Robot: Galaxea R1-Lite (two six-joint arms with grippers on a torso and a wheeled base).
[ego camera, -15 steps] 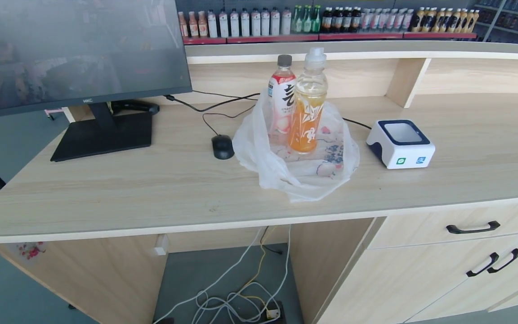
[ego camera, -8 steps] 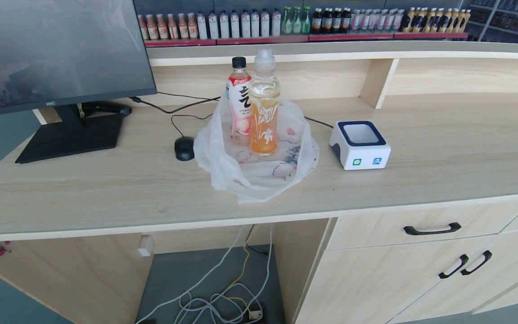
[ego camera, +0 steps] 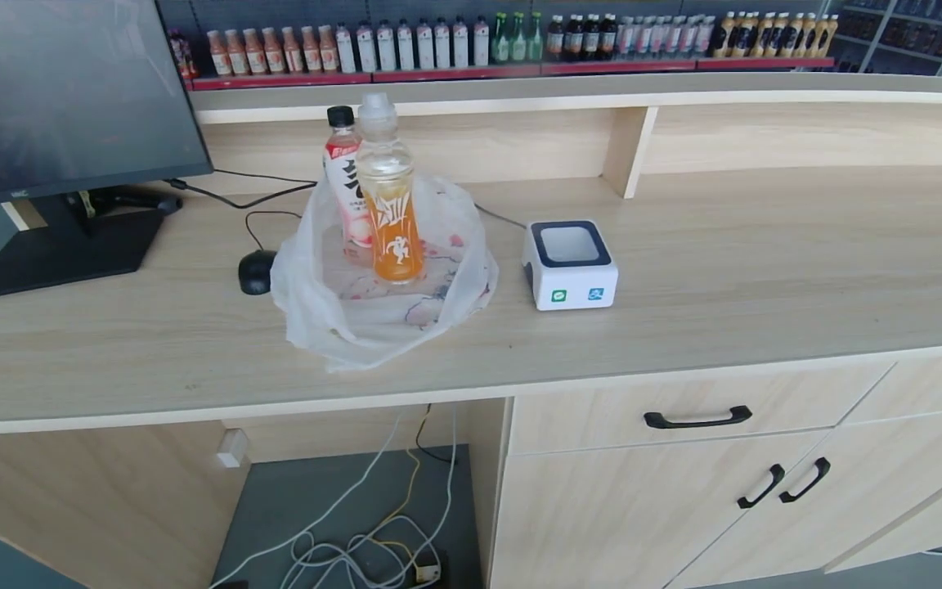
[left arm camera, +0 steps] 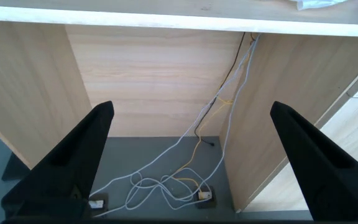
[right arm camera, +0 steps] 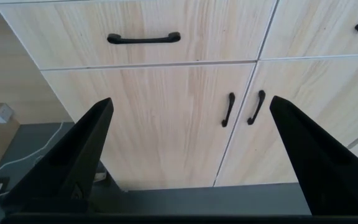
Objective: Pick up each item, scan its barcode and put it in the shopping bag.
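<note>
Both items look bagged. The orange-drink clear plastic bottle [ego camera: 389, 225] and the pink-labelled bottle with a black cap [ego camera: 346, 192] stand upright, touching, inside the crumpled white plastic shopping bag [ego camera: 381, 294], just left of the white box scanner with a dark-rimmed window [ego camera: 569, 263] on the pale wood counter [ego camera: 765, 270]. I can't see anything loose near the scanner, so my read is that the task is at or near its end. Left gripper [left arm camera: 191, 112] has its fingers spread wide and is empty. It sits below scanner level, facing the cable tangle [left arm camera: 166, 183] under the counter. Right gripper [right arm camera: 191, 106] is also wide apart and empty, low down, facing the black drawer handle [right arm camera: 143, 38] beneath the scanner. Next: look for any leftover item; a pick would mean raising an arm above counter height first. Versus the earlier frames, the whole head view has slid sideways, which is my whole body moving right along the counter. Bag, bottles and scanner keep the same layout.
</note>
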